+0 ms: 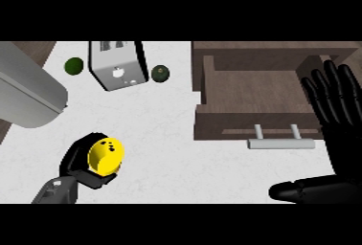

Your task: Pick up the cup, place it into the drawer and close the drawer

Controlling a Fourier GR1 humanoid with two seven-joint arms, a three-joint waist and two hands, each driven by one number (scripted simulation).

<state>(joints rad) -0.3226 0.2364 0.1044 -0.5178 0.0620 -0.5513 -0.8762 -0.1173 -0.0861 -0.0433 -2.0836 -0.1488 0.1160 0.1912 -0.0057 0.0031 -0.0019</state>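
Left robot hand: my left robot hand (83, 165) sat low on the left of the white speckled tabletop (170, 143), its black fingers curled round the yellow cup (106, 155), which it held tilted above the tabletop.
Left forearm: my grey forearm (55, 191) came in from the lower edge, only its end showing.
Right robot hand: my right robot hand (336, 124) stood at the right edge, fingers straight, spread and pointing up, thumb stretched leftward; it held nothing.
Cup's place: the cup was well apart from the open brown wooden drawer (251, 91), out on the tabletop's left side.
Drawer: it stood pulled out, its silver bar handle (280, 142) facing me; my right fingers covered its right wall.
Hidden: the cup's lower part was behind my left fingers.
Farther back: a silver toaster (117, 64) stood between two dark green round things (74, 65) too small to name; a large grey rounded object (28, 93) was cut off at the left.
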